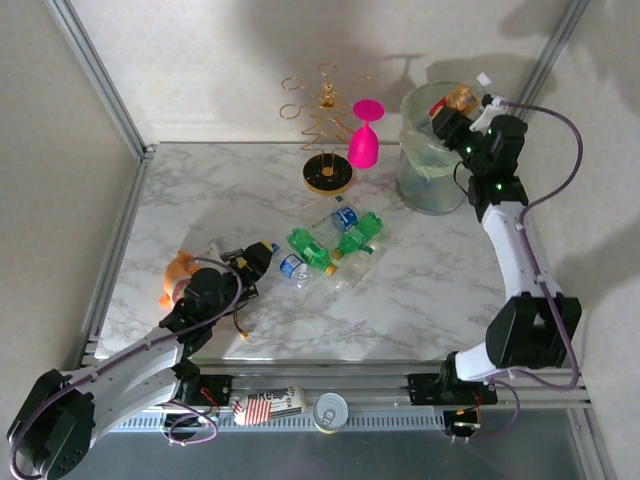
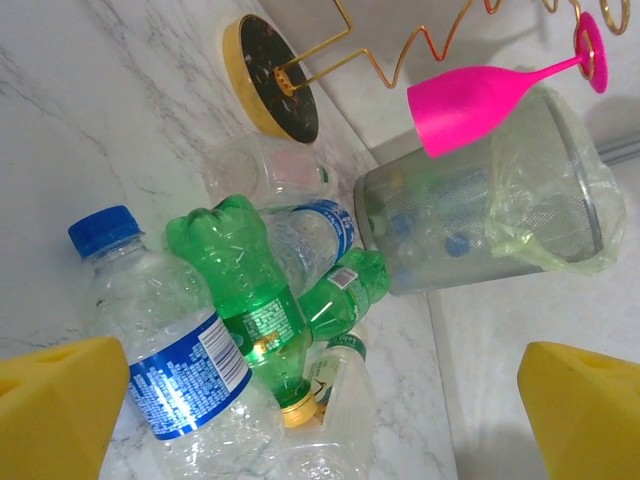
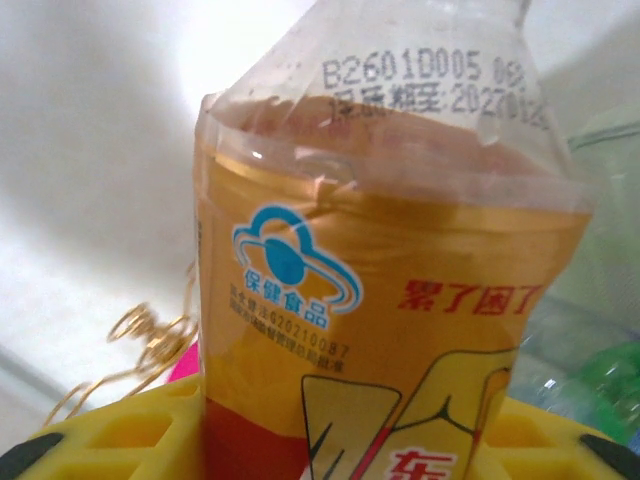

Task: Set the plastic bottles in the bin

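**Right arm holding orange-labelled bottle over bin, pile lying mid-table**

From above, the right gripper [image 1: 452, 112] is clasping an orange-labelled bottle [image 1: 462, 97] over the rim of the bin [image 1: 425, 185]. The bin is standing at the far right edge of the marble table [image 1: 430, 290], near the pink wine glass [image 1: 364, 135]. The plastic bottles [image 1: 330, 248] are lying heaped mid-table, with bare marble opening around them. The left gripper [image 1: 258, 258] is hovering just beside the heap's left side. A pull-tab can [image 1: 331, 410] and a red-and-white striped pack are lying on the front rail.

At the left wrist, the yellow fingers [image 2: 60, 400] are spreading wide, gripping nothing, and facing a blue-capped bottle [image 2: 150, 320] and a green bottle [image 2: 250, 290]. Their label print is reading too small to make out.

At the right wrist, the held bottle is showing "B2601D005" and a blue emblem reading "保健食品". The frame's top edge is cutting off its cap.
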Controlling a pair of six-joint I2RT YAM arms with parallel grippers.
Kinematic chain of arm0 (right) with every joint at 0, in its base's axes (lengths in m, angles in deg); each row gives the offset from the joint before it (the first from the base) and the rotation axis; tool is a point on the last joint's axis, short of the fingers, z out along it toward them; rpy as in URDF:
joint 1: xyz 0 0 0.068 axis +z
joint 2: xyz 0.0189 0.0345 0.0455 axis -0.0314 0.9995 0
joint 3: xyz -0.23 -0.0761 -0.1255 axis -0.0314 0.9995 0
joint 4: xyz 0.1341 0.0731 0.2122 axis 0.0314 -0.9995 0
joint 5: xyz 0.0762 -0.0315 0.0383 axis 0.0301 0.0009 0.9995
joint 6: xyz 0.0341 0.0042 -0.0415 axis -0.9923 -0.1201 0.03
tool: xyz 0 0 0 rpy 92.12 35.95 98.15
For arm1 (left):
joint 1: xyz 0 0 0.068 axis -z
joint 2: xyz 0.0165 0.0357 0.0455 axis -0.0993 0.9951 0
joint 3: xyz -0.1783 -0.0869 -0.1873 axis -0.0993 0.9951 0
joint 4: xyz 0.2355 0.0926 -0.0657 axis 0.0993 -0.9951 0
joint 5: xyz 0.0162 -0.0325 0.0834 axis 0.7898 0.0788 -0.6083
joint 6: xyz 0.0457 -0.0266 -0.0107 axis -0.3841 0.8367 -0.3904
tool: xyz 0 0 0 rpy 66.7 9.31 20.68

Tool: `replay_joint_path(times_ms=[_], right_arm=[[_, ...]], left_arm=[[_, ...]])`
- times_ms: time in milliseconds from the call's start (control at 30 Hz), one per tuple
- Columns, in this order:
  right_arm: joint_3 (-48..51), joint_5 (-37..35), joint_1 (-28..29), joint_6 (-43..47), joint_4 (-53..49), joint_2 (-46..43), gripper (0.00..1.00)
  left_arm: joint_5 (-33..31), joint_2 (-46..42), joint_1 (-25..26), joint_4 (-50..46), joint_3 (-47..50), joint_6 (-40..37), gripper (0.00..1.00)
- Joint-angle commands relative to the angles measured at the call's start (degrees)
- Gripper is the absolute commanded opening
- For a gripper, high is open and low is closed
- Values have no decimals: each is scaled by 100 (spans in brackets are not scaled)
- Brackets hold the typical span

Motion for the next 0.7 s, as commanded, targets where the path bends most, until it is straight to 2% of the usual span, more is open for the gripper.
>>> replay_joint_path(times_ms=[0, 167, 333, 433, 667], right_arm=[[-594, -709, -17, 101, -149, 527, 48], [-1243, -965, -27, 83, -522, 1257, 49], [-1665, -965, -18, -20, -807, 1671, 56], [-1746, -932, -16, -90, -857, 1731, 64], [-1691, -1153, -16, -4, -936, 1520, 92]], left_arm=[[140, 36, -51, -27, 115, -166, 100], [184, 10, -46, -164, 111, -272, 100], [147, -19, -50, -345, 69, -383, 99], [143, -10, -49, -372, 53, -382, 100], [245, 142, -51, -312, 15, -375, 100]])
